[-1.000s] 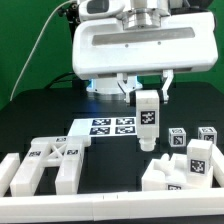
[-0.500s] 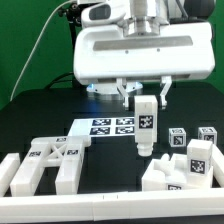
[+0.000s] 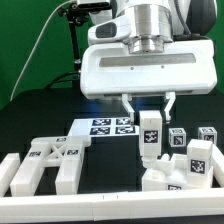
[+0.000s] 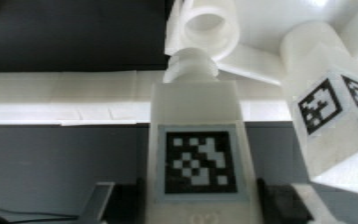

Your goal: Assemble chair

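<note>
Fingers [image 3: 170, 104] clamp a smooth, squared white plastic post [image 3: 150, 136] bearing a checkered tag.

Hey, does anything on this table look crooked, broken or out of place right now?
Nothing stands out. The gripper holds a tagged white post upright over the block cluster. The slab parts and the marker board show no damage, and nothing looks spilled.
</note>
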